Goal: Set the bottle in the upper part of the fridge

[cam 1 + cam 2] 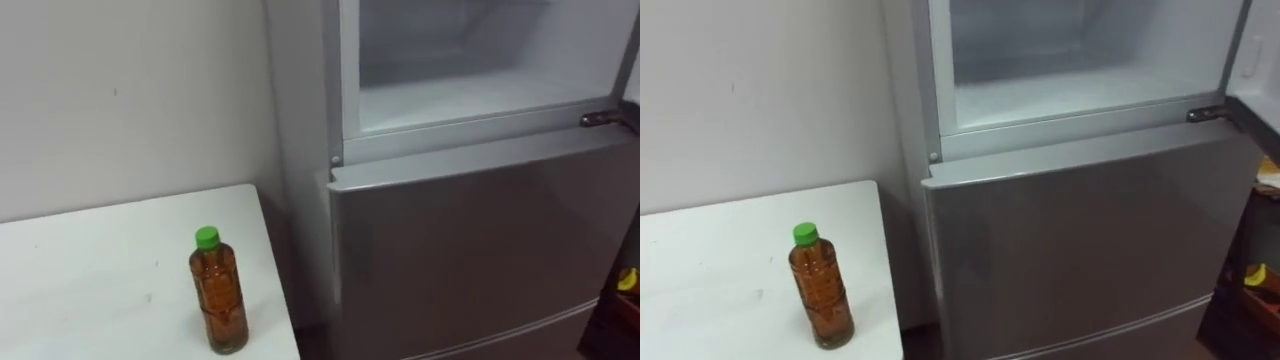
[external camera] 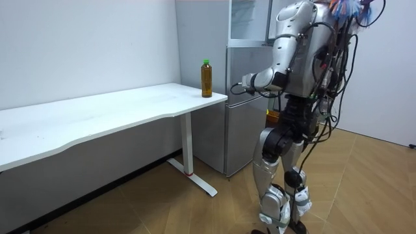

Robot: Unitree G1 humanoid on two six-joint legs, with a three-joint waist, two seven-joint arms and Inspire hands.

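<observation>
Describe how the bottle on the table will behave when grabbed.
The bottle is tall, narrow and nearly full, so a high push would probably tip it. Being full, it is likely heavy for its size. Its round body would likely roll if tipped.

A plain room, part home kitchen and part office. A tall grey fridge [image 2: 246,117] stands at the centre of the room view against bare pale walls [image 2: 84,45]. A long white table [image 2: 97,116] fills the left. A herringbone wood floor [image 2: 370,188] runs along the bottom.
</observation>
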